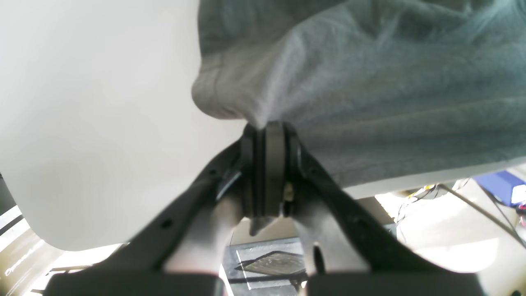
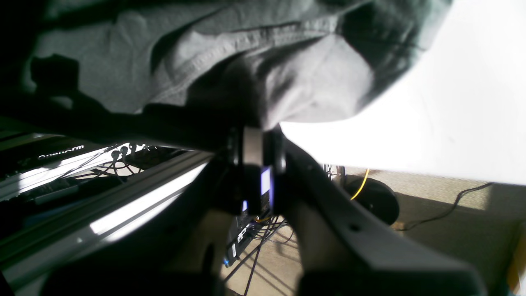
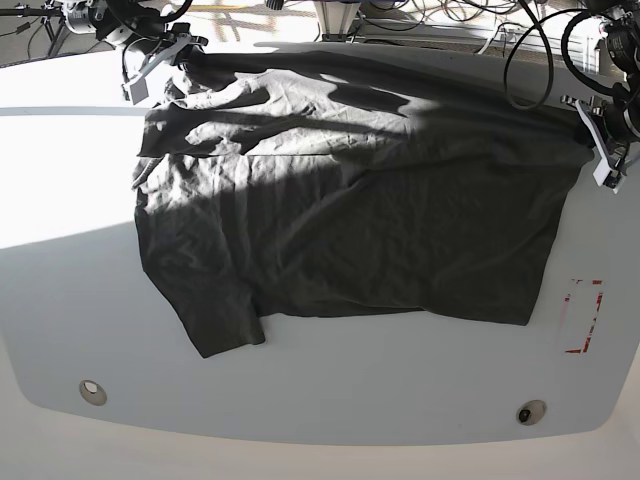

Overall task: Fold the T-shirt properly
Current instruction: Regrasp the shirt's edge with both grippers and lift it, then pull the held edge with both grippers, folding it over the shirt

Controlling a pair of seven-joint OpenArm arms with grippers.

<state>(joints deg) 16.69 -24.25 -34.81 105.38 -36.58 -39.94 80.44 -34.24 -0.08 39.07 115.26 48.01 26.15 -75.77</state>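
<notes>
White bench [image 3: 60, 300] with rounded corners, sunlit in a band at its left; two small round fittings sit near the front edge and a red-outlined marking lies near the right edge. Cables and frame rails clutter the floor and the space behind. At the far left corner of the base view, the right tool [image 3: 172, 52] is closed on the edge of the T-shirt [image 3: 350, 220]; the right wrist view confirms the pads [image 2: 251, 150] pinched together with a stitched hem bunched just above them. The dark charcoal garment lies spread across the bench's middle, wrinkled, one sleeve trailing toward the front left. At the far right, the left tool [image 3: 600, 135] is likewise clamped on cloth, the wrist view showing fabric gathered into the pinch. Judgement: both grips hold opposite ends of the far edge so it stays taut and level, ready to be carried forward over the near edge as a fold. Risk: the loose sleeve may fold unevenly.
</notes>
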